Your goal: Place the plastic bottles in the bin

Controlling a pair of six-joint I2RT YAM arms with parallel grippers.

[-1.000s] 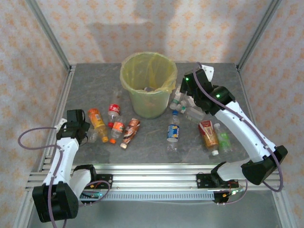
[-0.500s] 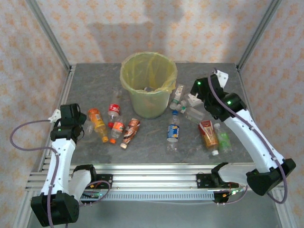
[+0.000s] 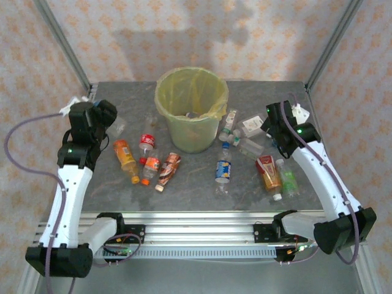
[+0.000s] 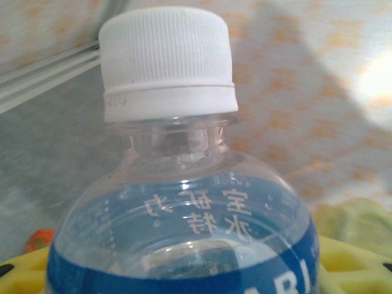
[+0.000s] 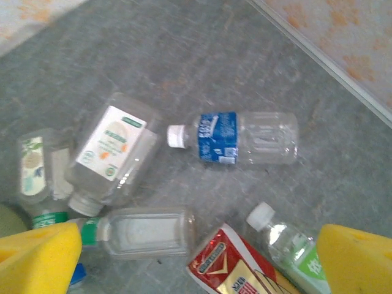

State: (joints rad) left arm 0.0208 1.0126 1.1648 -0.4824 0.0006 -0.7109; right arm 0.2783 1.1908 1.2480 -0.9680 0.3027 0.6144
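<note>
- Patterned walls close in your grey table (image 3: pixel 190 193). From the top camera you have one bin (image 3: pixel 190 138), upright at the back centre, with a yellow bag over its rim.
- Eleven plastic bottles (image 3: pixel 223 170) lie on the table around it. Four are left of the bin, one is in front of it, and six can be made out to its right.
- Your left gripper (image 3: pixel 105 117) is raised at the far left with a twelfth bottle, the held bottle (image 3: pixel 115 127), in it. Your right gripper (image 3: pixel 271 125) hangs over the right-hand cluster.
- On your left wrist camera, two yellow pads (image 4: pixel 352 269) are clamped on the held bottle. It has a blue label, and its white cap (image 4: pixel 166 61) points up the frame.
- On your right wrist camera, the two yellow fingertips (image 5: pixel 37 257) stand wide apart with nothing between them. Six bottles lie on the table below, one blue-labelled and one red, none touching the fingertips.
</note>
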